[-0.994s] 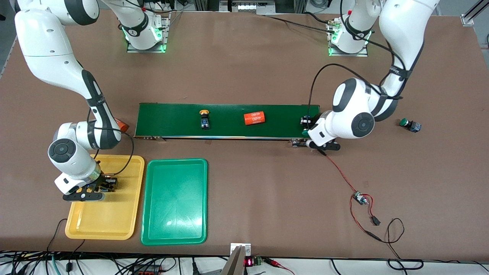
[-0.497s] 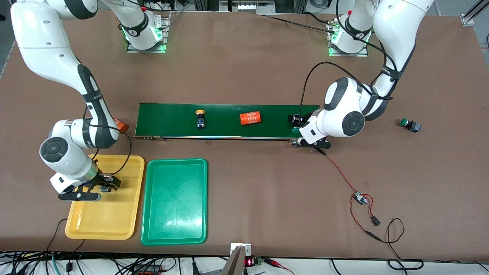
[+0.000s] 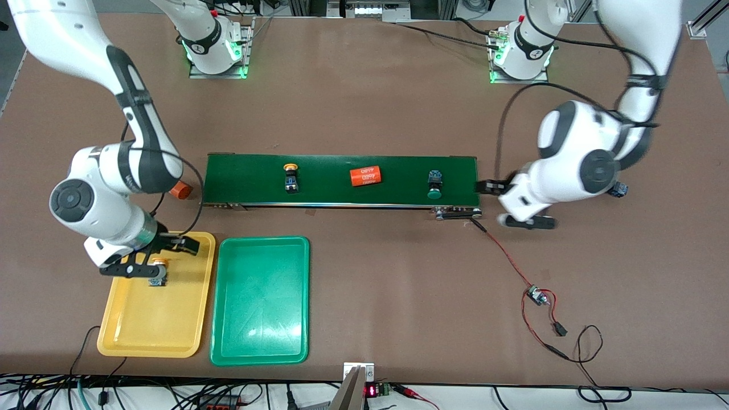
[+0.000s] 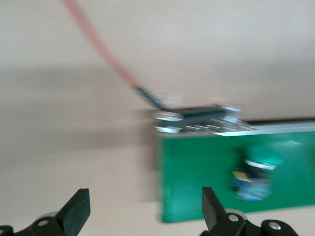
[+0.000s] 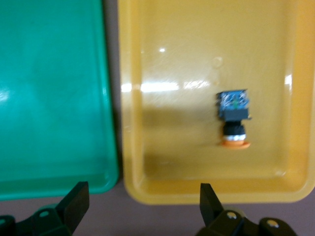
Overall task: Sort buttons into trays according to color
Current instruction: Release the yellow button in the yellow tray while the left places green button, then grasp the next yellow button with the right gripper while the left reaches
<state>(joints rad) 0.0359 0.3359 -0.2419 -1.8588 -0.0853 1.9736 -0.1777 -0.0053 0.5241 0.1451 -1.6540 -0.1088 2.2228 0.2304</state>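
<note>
Shallow yellow plastic tray (image 3: 171, 324) lower left, shallow green plastic tray (image 3: 259, 336) beside it; long dark green conveyor belt (image 3: 398, 171) mid-frame, orange white-printed cylinder (image 3: 364, 176).

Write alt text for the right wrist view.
An orange-capped button lies on its side in the yellow tray, under the open right pincer. The green tray sits beside it, holding nothing in the part shown.

Orange-capped button (image 3: 158, 272) lies in yellow tray (image 3: 149, 333); right tool (image 3: 161, 253) open above.
</note>
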